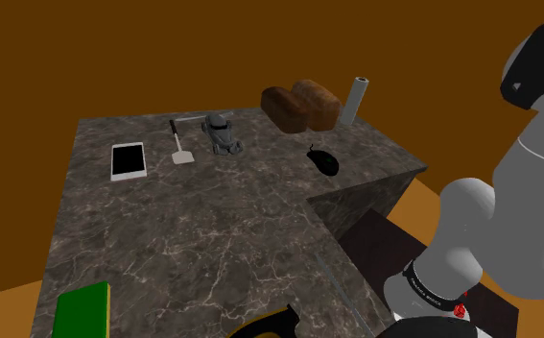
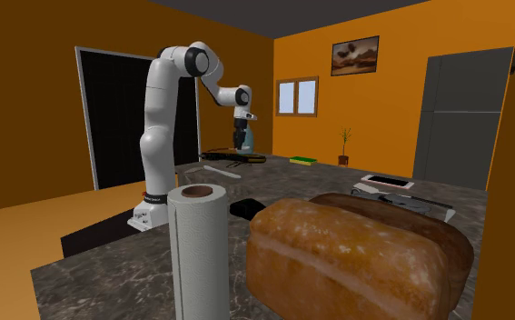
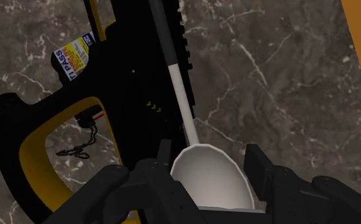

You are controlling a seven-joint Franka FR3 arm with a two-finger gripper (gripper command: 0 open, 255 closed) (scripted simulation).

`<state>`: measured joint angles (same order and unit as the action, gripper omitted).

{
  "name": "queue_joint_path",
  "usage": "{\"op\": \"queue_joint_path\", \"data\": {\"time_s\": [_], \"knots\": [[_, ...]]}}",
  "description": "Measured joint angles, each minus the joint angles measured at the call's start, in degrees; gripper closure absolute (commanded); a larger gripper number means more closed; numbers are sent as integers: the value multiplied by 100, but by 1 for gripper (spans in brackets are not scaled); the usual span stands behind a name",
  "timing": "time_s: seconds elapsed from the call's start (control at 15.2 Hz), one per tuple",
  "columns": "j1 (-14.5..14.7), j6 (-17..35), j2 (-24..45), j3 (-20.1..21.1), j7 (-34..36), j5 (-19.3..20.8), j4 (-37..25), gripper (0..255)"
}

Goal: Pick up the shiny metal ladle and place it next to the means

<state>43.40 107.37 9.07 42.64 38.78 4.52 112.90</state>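
Note:
The ladle [image 3: 212,184] has a pale grey bowl and a thin straight handle [image 3: 177,89]. Its handle lies across a black and yellow power tool [image 3: 39,146] on the dark marble counter [image 3: 281,83]. My gripper [image 3: 209,164] has one black finger on each side of the bowl, the right one clear of its rim. In the second exterior view the gripper [image 2: 240,144] points straight down, just above the tool [image 2: 232,156], at the counter's far end. A corner of that tool [image 1: 272,325] peeks in at the shoulder view's bottom edge.
At the counter's [image 1: 212,221] far side lie a tablet [image 1: 129,160], a spatula [image 1: 180,146], a grey figure [image 1: 224,134], two bread loaves [image 1: 300,106], a paper roll [image 1: 356,98] and a small black object [image 1: 324,160]. A green book [image 1: 81,310] lies near the front edge.

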Motion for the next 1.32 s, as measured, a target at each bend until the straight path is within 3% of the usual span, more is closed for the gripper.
{"op": "queue_joint_path", "data": {"time_s": [0.4, 0.86, 0.92, 1.32], "knots": [[67, 422, 215, -2, 113, 153, 220, 255], [74, 466, 235, 8, 149, 193, 230, 255], [68, 480, 221, 11, 147, 186, 242, 0], [42, 504, 224, -8, 130, 181, 287, 0]]}}
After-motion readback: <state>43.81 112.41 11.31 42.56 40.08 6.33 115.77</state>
